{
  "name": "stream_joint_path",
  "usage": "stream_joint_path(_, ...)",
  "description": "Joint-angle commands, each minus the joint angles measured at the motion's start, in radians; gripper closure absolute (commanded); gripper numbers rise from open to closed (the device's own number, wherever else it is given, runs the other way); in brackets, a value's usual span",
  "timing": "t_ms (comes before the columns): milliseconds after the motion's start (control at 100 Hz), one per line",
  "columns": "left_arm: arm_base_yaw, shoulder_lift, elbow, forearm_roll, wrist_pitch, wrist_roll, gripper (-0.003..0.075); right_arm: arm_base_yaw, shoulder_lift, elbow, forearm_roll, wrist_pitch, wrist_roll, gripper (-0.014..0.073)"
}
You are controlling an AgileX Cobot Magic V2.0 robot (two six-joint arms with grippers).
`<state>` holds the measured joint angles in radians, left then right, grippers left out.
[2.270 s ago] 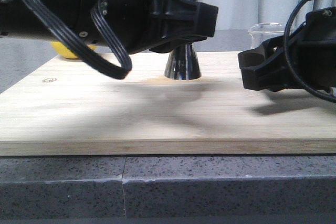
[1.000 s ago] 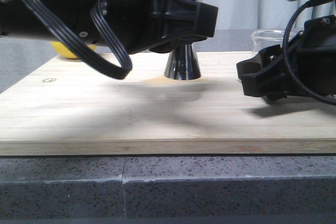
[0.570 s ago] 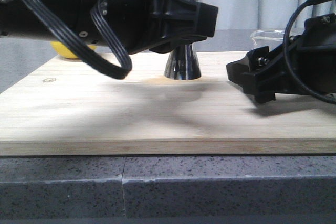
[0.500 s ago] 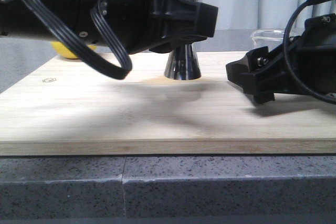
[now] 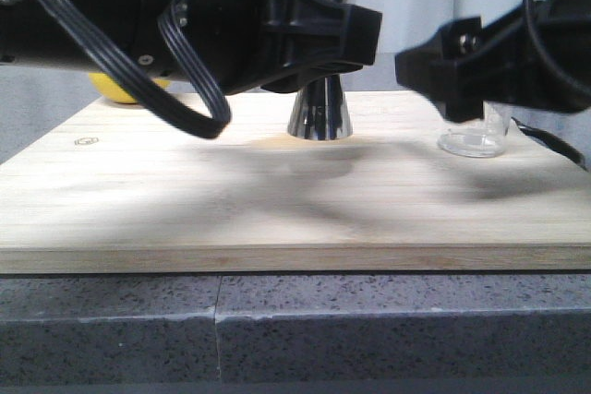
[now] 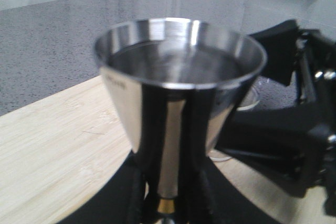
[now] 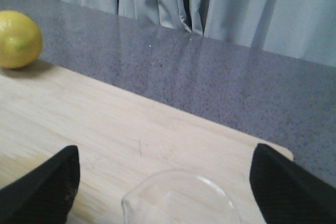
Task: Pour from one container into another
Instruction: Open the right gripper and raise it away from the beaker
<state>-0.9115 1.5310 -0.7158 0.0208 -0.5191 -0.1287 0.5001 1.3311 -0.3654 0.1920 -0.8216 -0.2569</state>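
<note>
A: What does the black left gripper [image 5: 355, 34] have at the upper left of the front view?

B: It is closed around the tall polished steel hourglass jigger [image 5: 319, 113]. In the left wrist view its black fingers [image 6: 131, 195] press both sides of the narrow waist, by the thin gold band, with the jigger [image 6: 178, 98] upright and its smooth round cup mirror-bright.

A: And lower in the frame?

B: The jigger's flared base stands on the pale, fine-grained wooden board [image 5: 185, 200], over a speckled grey stone counter [image 5: 111, 329].

A: The right side?

B: The black right gripper [image 5: 443, 71] hangs at the upper right, above the small clear glass beaker [image 5: 473, 136] standing on the board. In the right wrist view its textured fingertips [image 7: 44, 184] are spread wide, apart from the beaker's spouted rim [image 7: 181, 198]. It holds nothing.

A: Anything else?

B: A round yellow lemon [image 7: 18, 39] at the upper left.
</note>
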Motion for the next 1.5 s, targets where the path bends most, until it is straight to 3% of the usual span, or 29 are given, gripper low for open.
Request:
stream_joint_path(0, 0.014, -0.047, -0.032, -0.003, -0.091, -0.002, 0.0739, 0.002, -0.054, -0.043, -0.016, -0.058, 0.001, -0.0004)
stream_joint_path(600, 0.165, -0.125, 0.001, 0.023, -0.048, -0.002, 0.0739, 0.002, -0.263, -0.194, -0.026, -0.026, 0.001, -0.0003)
stream_joint_path(1490, 0.276, -0.079, 0.218, 0.023, -0.346, -0.002, 0.0739, 0.002, -0.296, -0.194, -0.029, -0.021, 0.001, -0.0003)
